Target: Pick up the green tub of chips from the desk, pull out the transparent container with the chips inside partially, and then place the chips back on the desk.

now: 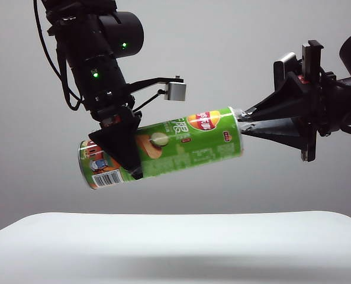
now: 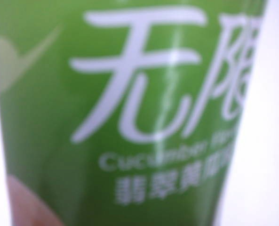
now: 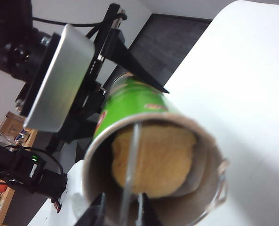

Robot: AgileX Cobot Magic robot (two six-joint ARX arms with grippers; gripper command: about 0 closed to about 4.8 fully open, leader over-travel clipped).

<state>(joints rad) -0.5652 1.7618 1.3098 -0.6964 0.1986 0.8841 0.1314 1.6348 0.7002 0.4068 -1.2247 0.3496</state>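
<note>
The green tub of chips (image 1: 187, 145) hangs lying nearly level above the desk (image 1: 175, 248), barcode end to the left. My left gripper (image 1: 128, 151) is shut on it near that end; in the left wrist view the tub's green wall (image 2: 130, 94) fills the picture and hides the fingers. My right gripper (image 1: 241, 121) is at the open right end. Its tips (image 3: 122, 207) stand narrowly apart on either side of the transparent container's thin edge (image 3: 130, 165), with a sliver of gap on each side. The chips (image 3: 153, 160) show inside the tub (image 3: 134, 96).
The left arm's silver wrist camera box (image 1: 175, 90) juts out just above the tub and looms large in the right wrist view (image 3: 59, 80). The white desk (image 3: 243, 94) stretches below both arms. The dark floor shows beyond the desk's edge.
</note>
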